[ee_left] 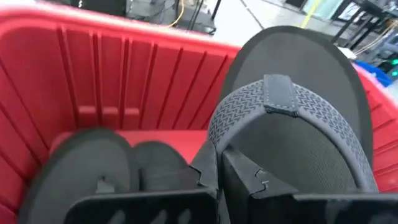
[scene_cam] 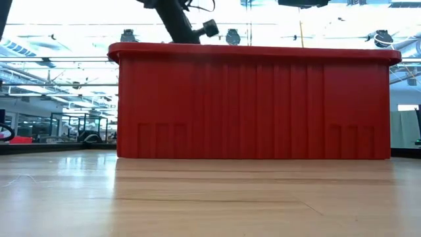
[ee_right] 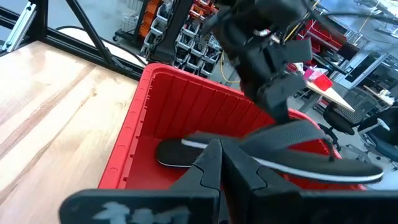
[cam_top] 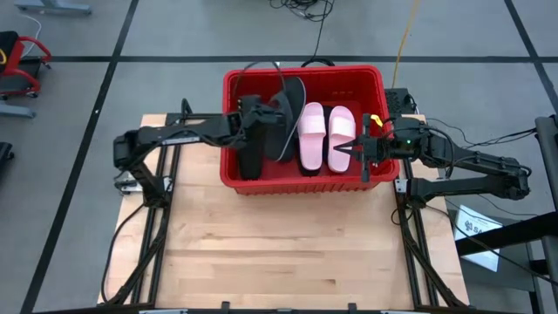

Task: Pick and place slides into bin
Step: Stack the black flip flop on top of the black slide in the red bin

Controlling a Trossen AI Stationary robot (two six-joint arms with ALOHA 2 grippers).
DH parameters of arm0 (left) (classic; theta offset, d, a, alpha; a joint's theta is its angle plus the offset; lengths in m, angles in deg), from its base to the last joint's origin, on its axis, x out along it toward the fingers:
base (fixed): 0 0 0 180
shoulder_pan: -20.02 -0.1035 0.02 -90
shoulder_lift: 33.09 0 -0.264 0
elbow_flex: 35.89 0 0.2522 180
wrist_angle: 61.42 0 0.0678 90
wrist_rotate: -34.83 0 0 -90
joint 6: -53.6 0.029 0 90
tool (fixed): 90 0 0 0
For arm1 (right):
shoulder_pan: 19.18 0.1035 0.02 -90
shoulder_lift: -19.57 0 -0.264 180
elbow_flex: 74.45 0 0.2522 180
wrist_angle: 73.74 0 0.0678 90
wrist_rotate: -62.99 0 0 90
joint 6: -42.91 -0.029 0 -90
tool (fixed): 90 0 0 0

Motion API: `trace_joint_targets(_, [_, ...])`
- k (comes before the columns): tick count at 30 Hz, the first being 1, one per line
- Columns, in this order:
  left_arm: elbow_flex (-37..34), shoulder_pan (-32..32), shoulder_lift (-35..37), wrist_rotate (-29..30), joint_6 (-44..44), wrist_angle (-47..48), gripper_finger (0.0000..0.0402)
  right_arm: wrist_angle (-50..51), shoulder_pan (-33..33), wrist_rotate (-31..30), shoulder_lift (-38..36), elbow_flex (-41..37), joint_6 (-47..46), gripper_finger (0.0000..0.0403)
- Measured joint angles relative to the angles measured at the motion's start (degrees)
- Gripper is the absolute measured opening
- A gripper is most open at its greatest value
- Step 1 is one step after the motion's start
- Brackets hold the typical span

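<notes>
A bare wooden table (cam_top: 288, 253) lay nearest me. Beyond it, at the table's far end, stood the red bin (cam_top: 234, 131), its solid front wall (scene_cam: 250, 105) hiding everything inside from table height. From above, two pale pink slides (cam_top: 324, 137) lay side by side in its right half.

The left gripper (cam_top: 261, 118) reached in over the bin's left side, its fingers clamped shut on a black slide (ee_left: 292, 118), which hung tilted in the air above the other black slides (ee_left: 93, 168). The right gripper (cam_top: 362, 150) hung closed and empty over the bin's right rim, just beside the pink pair.

Judging from this, the release was the step in hand. It would go best if the slide were lowered until it leaned on the pile before the fingers opened, and the arm then lifted straight up, clear of the strap.
</notes>
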Motion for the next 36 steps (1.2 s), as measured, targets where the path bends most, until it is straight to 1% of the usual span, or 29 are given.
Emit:
trace_joint_targets(8, [0.0,0.0,-5.3,1.3,-6.7,0.1,0.0000,0.2,0.0,0.1,0.0,0.0,1.0,0.0000])
trace_joint_targets(12, [0.0,0.3,-7.0,3.4,-10.3,2.8,0.0000,0.4,0.0,0.2,0.0,0.0,1.5,0.0000])
trace_joint_targets(15, [-0.1,0.4,-7.6,3.8,-13.7,5.3,0.0000,0.5,0.0,0.2,0.0,0.0,1.5,0.0000])
trace_joint_targets(21, [0.0,0.3,-9.4,4.0,-16.7,6.6,0.0000,0.6,0.0,0.4,0.0,0.0,1.6,0.0000])
trace_joint_targets(33, [-0.1,0.3,-10.5,2.9,-18.0,10.9,0.0000,0.6,0.0,0.4,0.0,0.0,1.9,0.0000])
trace_joint_targets(36, [-0.1,-0.3,-10.5,-0.4,-16.5,11.0,0.0000,0.6,0.0,0.4,0.0,0.0,1.9,0.0000])
